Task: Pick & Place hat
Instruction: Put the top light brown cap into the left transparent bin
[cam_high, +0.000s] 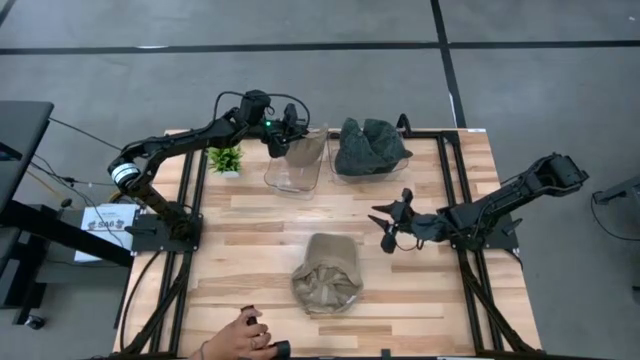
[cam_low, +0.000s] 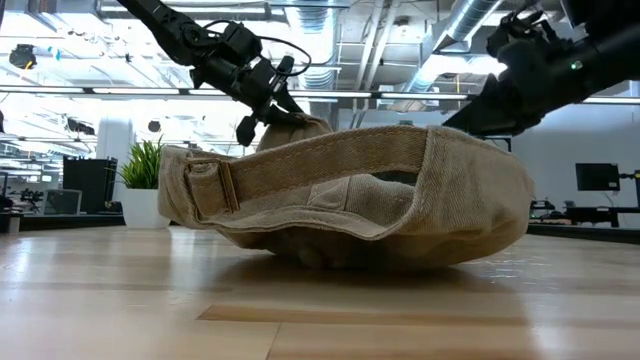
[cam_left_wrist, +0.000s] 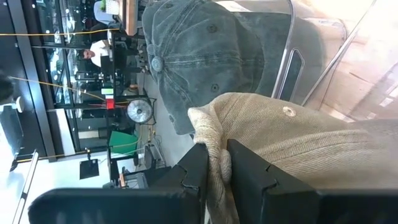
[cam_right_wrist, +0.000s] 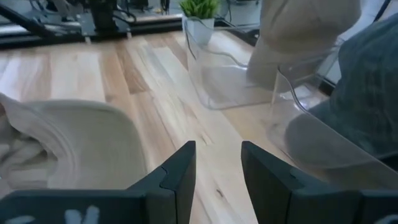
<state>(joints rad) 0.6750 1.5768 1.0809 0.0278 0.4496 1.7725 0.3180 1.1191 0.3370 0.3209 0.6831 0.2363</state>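
left end effector (cam_high: 288, 128) clamped (right (cam_high: 392, 226) parted)

We find one hat (cam_left_wrist: 292, 134) pinched between the fingers (cam_left_wrist: 193, 171) of the left gripper (cam_high: 289, 135), hanging over the nearer of two bins (cam_high: 295, 170). Beyond these fingers a second hat (cam_high: 368, 147) lies in the neighbouring bin (cam_high: 345, 172). A third hat (cam_high: 327, 273) rests on the table (cam_high: 240, 225), to one side of the right gripper (cam_high: 392, 226), whose parted fingers (cam_right_wrist: 177, 171) point toward both bins. A plant (cam_high: 225, 158) stands beside the first bin.
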